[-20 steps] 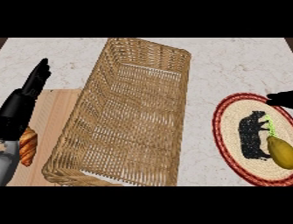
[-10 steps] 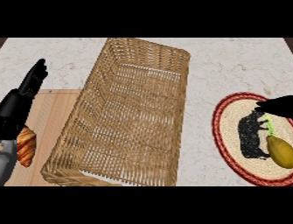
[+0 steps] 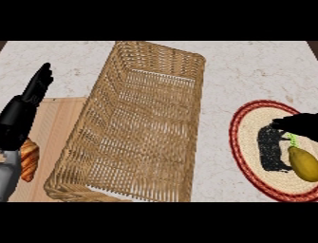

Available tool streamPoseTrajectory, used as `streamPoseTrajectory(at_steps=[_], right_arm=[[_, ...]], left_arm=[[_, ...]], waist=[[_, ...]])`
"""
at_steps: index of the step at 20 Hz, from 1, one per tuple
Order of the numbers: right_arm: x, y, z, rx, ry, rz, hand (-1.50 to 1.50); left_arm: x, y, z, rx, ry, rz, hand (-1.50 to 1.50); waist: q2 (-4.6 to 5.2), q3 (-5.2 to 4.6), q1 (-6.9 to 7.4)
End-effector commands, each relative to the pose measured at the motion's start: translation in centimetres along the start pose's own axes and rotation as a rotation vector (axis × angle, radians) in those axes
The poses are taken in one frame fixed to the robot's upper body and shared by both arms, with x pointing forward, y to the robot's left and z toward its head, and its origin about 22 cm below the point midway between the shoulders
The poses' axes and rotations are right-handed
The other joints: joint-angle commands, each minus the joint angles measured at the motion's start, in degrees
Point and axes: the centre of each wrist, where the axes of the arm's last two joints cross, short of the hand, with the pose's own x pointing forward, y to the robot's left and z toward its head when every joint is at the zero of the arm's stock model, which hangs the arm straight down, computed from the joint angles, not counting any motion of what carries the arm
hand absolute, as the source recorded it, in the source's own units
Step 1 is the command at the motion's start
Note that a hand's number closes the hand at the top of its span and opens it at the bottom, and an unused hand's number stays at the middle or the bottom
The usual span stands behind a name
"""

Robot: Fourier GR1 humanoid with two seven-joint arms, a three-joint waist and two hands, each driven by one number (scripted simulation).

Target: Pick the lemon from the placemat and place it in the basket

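Just below the right hand (image 3: 314, 129), the lemon (image 3: 305, 164) lies on the placemat (image 3: 249, 123).

found no readable text, label, brand, number or sign anywhere: none on the basket (image 3: 136, 128), none on the placemat (image 3: 249, 142), none on the wooden board (image 3: 52, 118).
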Motion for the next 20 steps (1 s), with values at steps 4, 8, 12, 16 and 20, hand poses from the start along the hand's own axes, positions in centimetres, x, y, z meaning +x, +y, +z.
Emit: streamPoseTrajectory(at_steps=[4, 8, 12, 16, 20], right_arm=[[-1.2, 2.6, -0.2, -0.025, -0.027, 0.005, -1.5], [-1.3, 3.4, -0.7, -0.057, -0.043, 0.015, -1.5], [-1.3, 1.7, -0.9, -0.071, -0.025, -0.011, -1.5], [-2.5, 4.3, -2.6, -0.048, -0.047, -0.016, -1.5], [-1.5, 5.8, -2.8, -0.049, -0.039, -0.02, -1.5]], left_arm=[[0.3, -0.6, -0.9, 0.021, -0.006, -0.013, 0.0], [-0.8, -0.7, 1.6, 0.009, -0.014, -0.002, 0.0], [0.4, 1.4, 0.6, -0.003, 0.003, -0.006, 0.0], [1.2, 1.0, 0.2, 0.005, -0.012, -0.014, 0.0], [-0.6, -0.1, -0.2, 0.002, 0.011, -0.008, 0.0]], waist=[[-0.09, -0.03, -0.51], [-0.14, -0.04, -0.33], [-0.13, -0.04, -0.22], [-0.07, -0.03, -0.1], [-0.09, -0.04, -0.43]])
